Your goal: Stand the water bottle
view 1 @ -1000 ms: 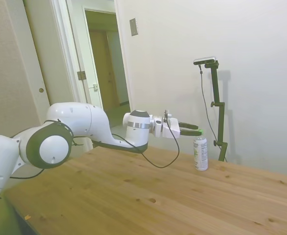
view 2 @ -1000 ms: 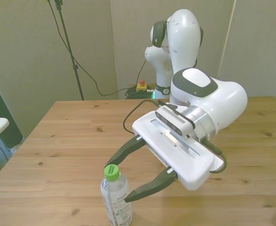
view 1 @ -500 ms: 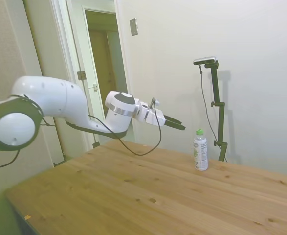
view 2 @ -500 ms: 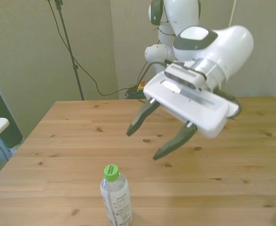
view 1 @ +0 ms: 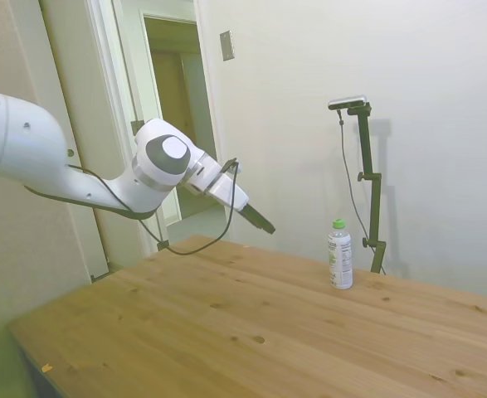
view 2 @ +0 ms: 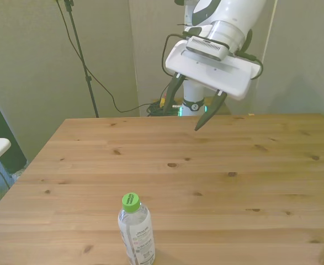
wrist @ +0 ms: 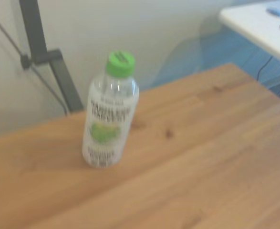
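The small slim clear plastic water bottle (view 1: 339,254) with its green screw cap stands upright near the wooden table (view 2: 217,165) edge; the white arm's gripper (view 2: 186,108), fingers spread and empty, hangs well apart from it. Retreat without brushing it

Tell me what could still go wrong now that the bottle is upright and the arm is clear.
The water bottle stands close to the table edge nearest the front camera, so a knock could send it off. It is slim and tall, so it may tip easily. The open gripper hangs high above the far side; any sweep back low could hit it.
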`<act>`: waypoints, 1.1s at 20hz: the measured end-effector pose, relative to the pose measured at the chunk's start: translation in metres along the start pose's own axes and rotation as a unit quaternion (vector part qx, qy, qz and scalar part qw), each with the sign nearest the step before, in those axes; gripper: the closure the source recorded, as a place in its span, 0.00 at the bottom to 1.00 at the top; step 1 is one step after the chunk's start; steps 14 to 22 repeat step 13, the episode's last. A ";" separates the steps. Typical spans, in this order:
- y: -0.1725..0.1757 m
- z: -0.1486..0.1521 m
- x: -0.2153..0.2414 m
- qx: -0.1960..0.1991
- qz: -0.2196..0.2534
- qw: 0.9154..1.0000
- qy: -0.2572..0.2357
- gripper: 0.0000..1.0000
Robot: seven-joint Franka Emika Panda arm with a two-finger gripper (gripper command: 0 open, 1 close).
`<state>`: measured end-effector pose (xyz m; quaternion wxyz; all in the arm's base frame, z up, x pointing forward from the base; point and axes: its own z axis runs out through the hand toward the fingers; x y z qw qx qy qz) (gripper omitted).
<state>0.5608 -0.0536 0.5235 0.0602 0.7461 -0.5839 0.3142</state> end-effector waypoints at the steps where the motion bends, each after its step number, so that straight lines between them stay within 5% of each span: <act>1: 0.014 -0.001 -0.004 -0.007 -0.015 1.000 -0.019 0.00; 5: 0.054 -0.005 -0.020 -0.029 -0.073 0.992 -0.101 0.00; 9: 0.083 -0.005 -0.040 -0.067 -0.139 0.972 -0.179 0.00; 13: 0.097 -0.006 -0.054 -0.073 -0.179 0.959 -0.205 0.00; 22: 0.097 -0.006 -0.054 -0.073 -0.179 0.959 -0.205 0.00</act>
